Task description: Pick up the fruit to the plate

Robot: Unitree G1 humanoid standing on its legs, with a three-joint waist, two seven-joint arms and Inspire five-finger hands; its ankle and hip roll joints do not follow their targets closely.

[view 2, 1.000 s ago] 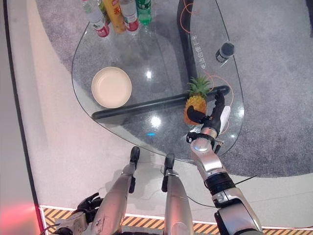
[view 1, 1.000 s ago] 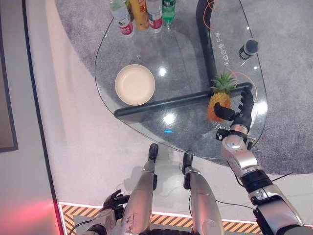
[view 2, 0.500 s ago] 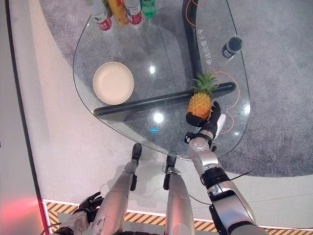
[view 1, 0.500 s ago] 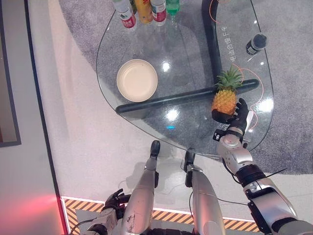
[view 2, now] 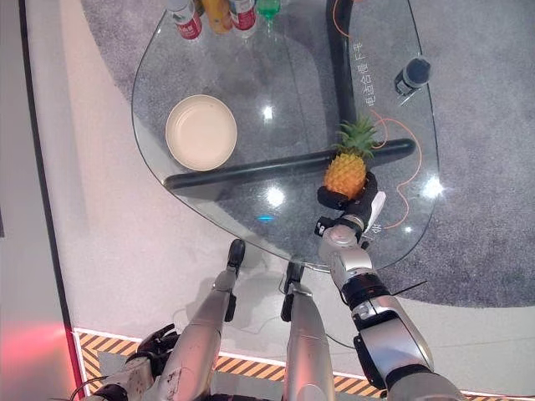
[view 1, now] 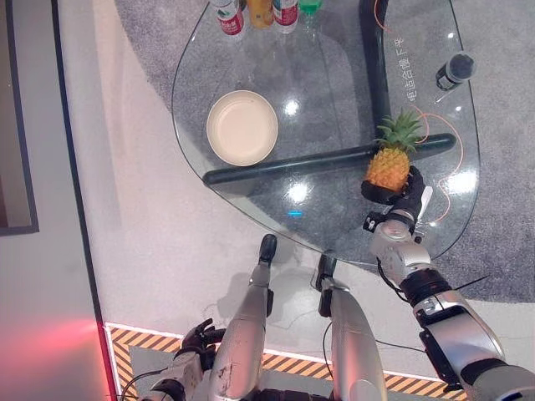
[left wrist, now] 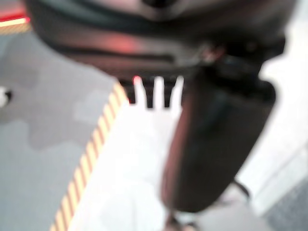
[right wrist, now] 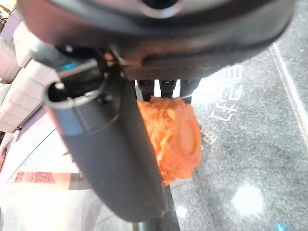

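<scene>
Open fingers around the pineapple [view 1: 388, 166], right hand [view 1: 399, 194] has yet to grasp it, carry to the empty plate [view 1: 242, 127] across the bench [view 1: 334, 75] still left.

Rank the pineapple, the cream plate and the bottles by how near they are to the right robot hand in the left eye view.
1. Pineapple, at the right robot hand.
2. Cream plate, across the glass table towards the left.
3. Bottles, at the far edge.

On the glass table [view 1: 334, 100], the plate [view 1: 242, 127] lies left of the pineapple [view 1: 389, 163], bottles [view 1: 259, 12] behind.
</scene>
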